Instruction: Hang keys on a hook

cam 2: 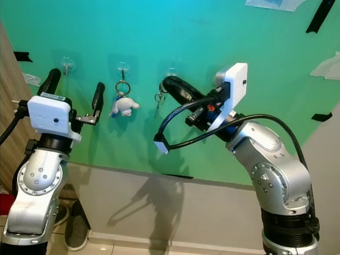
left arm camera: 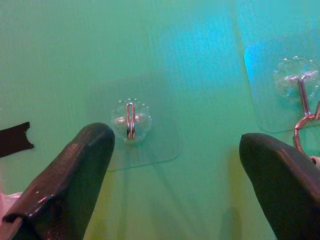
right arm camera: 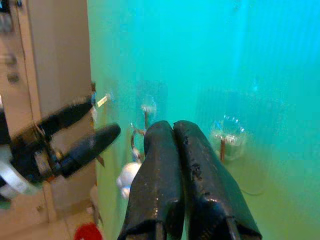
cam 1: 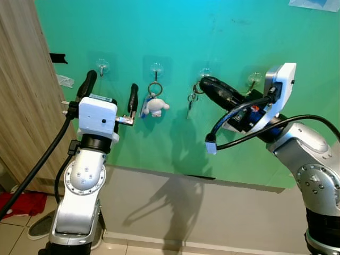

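Observation:
Four clear stick-on hooks sit in a row on the green wall. The far-left hook [cam 1: 102, 66] is bare, and my left gripper [cam 1: 110, 90] stands open in front of it, a finger on either side [left arm camera: 129, 119]. A key ring with a white plush charm [cam 1: 154, 106] hangs on the second hook [cam 1: 156, 68]. My right gripper [cam 1: 203, 83] is shut, its tip just below the third hook [cam 1: 205, 71]. A small bunch of keys [cam 1: 191, 100] dangles at that tip, and its ring shows just left of the fingers [right arm camera: 160, 150]. The fourth hook [cam 1: 255, 78] is bare.
A wooden door [cam 1: 21, 106] stands at the left, close to my left arm. A red cloth [cam 1: 21, 204] and a shoe [cam 1: 40, 226] lie on the floor below. A black cable [cam 1: 223, 125] loops under my right wrist. The lower wall [cam 1: 212, 212] is grey.

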Controlling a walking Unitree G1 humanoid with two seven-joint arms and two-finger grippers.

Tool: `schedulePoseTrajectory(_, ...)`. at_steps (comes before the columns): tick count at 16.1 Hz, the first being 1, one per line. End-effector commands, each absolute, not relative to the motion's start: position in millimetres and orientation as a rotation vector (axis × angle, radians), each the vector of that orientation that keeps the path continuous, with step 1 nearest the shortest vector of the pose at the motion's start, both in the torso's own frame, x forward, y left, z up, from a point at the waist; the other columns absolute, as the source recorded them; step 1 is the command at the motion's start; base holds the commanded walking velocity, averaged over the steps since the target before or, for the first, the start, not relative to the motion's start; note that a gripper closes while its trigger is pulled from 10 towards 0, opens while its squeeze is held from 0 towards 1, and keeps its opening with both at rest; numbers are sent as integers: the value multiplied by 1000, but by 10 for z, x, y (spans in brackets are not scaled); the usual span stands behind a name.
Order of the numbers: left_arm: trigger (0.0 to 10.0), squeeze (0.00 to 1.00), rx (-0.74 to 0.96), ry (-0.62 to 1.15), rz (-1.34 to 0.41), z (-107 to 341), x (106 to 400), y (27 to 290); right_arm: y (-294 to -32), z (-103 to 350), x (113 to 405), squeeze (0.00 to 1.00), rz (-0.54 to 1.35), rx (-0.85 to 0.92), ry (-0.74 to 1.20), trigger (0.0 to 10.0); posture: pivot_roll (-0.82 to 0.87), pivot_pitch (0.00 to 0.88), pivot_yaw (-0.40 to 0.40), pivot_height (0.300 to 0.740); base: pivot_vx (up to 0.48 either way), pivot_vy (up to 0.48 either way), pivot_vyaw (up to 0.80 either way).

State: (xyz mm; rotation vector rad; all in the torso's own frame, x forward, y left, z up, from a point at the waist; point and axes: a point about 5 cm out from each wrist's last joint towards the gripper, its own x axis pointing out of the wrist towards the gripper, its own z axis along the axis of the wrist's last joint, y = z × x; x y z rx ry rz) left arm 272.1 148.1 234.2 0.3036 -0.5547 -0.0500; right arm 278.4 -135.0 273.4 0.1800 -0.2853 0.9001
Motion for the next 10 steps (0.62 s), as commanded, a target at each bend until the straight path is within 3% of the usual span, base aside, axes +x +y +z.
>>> schedulePoseTrajectory(1,10000,0,319,-541,-73,2300,2730,1450,-1421,2753,2778,0,880,216,-289,0,3,0,-58,732,0,0,0)
schedulePoseTrajectory(2,10000,0,319,-540,-74,2298,2730,1451,-1429,2762,2766,0,892,233,-293,0,3,0,-58,732,0,0,0)
schedulePoseTrajectory(6,10000,0,321,-535,-77,2280,2743,1442,-1343,2721,2781,0,852,-22,-350,0,-4,0,-54,732,0,0,0)
schedulePoseTrajectory(10,10000,0,320,-531,-74,2271,2744,1445,-1408,2700,2820,0,829,145,-305,0,0,0,-58,732,0,0,0)
